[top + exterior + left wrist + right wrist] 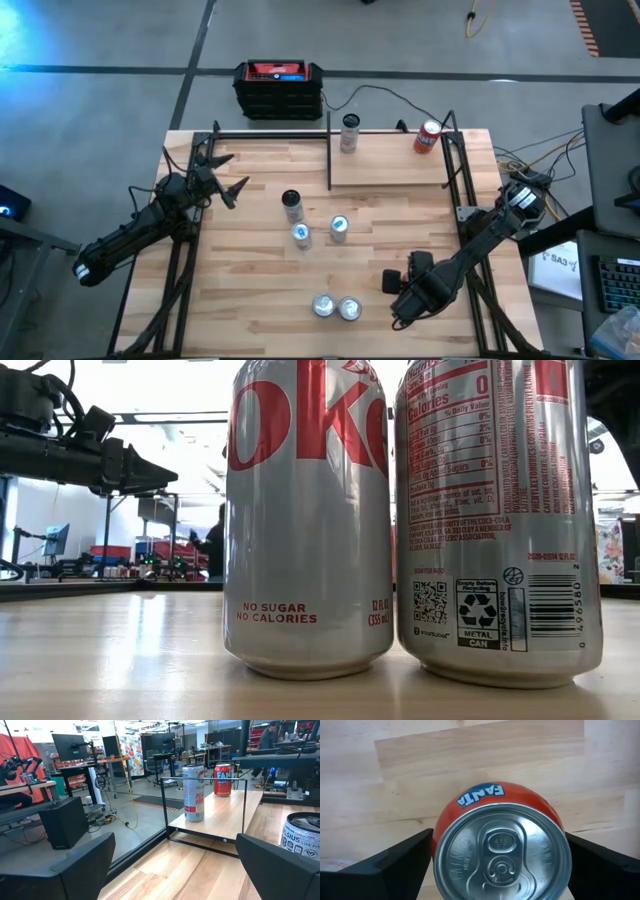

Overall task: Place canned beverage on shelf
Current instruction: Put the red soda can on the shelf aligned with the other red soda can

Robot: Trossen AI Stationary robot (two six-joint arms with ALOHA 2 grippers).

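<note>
Two cans stand on the light wood shelf (390,165). Right gripper (397,284), fingers spread, straddles an orange Fanta can (499,842) on the tabletop. Left gripper (222,177), spread, hovers empty.

**Where everything sits**

On my shelf (390,160) at the table's far edge stand two cans (349,133), one at each far corner. Three cans (338,229) cluster mid-table; a pair (336,306) stands touching at the near edge.
</note>
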